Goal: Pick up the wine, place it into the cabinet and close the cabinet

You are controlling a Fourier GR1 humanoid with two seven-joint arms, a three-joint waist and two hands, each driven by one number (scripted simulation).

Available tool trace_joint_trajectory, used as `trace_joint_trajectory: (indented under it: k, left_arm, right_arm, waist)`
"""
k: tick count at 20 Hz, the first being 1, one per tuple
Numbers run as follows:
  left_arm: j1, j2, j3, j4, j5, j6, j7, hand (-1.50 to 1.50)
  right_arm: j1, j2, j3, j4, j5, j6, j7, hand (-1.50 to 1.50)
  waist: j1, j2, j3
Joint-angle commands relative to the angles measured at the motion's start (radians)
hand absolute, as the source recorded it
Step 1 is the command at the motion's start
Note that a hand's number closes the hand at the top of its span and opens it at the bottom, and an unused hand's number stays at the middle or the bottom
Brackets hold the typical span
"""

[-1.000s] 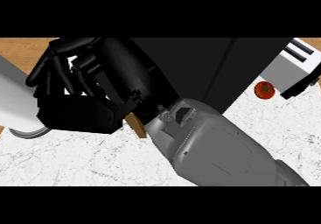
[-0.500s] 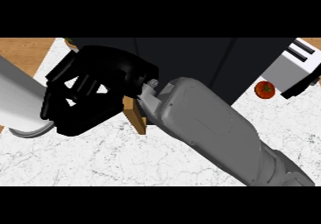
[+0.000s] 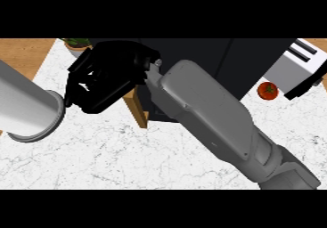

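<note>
**Right hand at the cabinet's wooden door edge**

The right forearm (image 3: 212, 120) crosses the view from the lower right corner up to the middle, a smooth grey shell covering much of the white marbled counter (image 3: 126, 156). Its black hand (image 3: 106, 75) lies over the upper left of the dark cabinet (image 3: 192, 53), beside the narrow wooden door edge (image 3: 138, 107) that juts down onto the stone. The fingers look bent, yet whether they grasp anything cannot be told; the hand hides what lies under it. The wine bottle cannot be made out anywhere.

At the left edge stands a pale grey cylinder with a rimmed round end; the left hand does not show.

Open marble remains along the bottom, between the cylinder and the right arm. At the right, a red tomato (image 3: 267, 90) sits on the counter just beside a white toaster (image 3: 300, 67) with black slots. A small green plant (image 3: 77, 43) stands at the top left, near the counter's edge, where wooden floor (image 3: 21, 53) shows.
</note>
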Motion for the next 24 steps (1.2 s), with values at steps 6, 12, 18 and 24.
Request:
trace_joint_trajectory:
  k: [6, 12, 18, 24]
  left_arm:
    - [0.018, -0.033, 0.082, 0.028, -0.009, -0.095, 0.020, -1.50]
    - [0.037, -0.052, 0.109, -0.005, -0.030, -0.079, 0.051, -1.50]
    - [-0.004, -0.084, 0.105, 0.008, -0.039, -0.057, 0.068, -1.50]
    - [-0.021, -0.075, 0.109, -0.009, -0.063, -0.058, 0.091, -1.50]
  right_arm:
    - [-0.039, -0.032, -0.110, 0.237, -0.047, 0.172, -0.117, 1.50]
    - [-0.034, -0.036, -0.102, 0.293, -0.016, 0.128, -0.204, 1.50]
    - [-0.061, -0.127, -0.134, 0.313, 0.053, 0.035, -0.281, 1.50]
    - [-0.046, -0.139, -0.148, 0.304, 0.086, -0.011, -0.351, 1.50]
  waist:
    - [-0.008, 0.003, 0.001]
    - [-0.002, 0.001, 0.001]
    - [-0.016, 0.007, -0.001]
    - [-0.019, 0.013, -0.002]
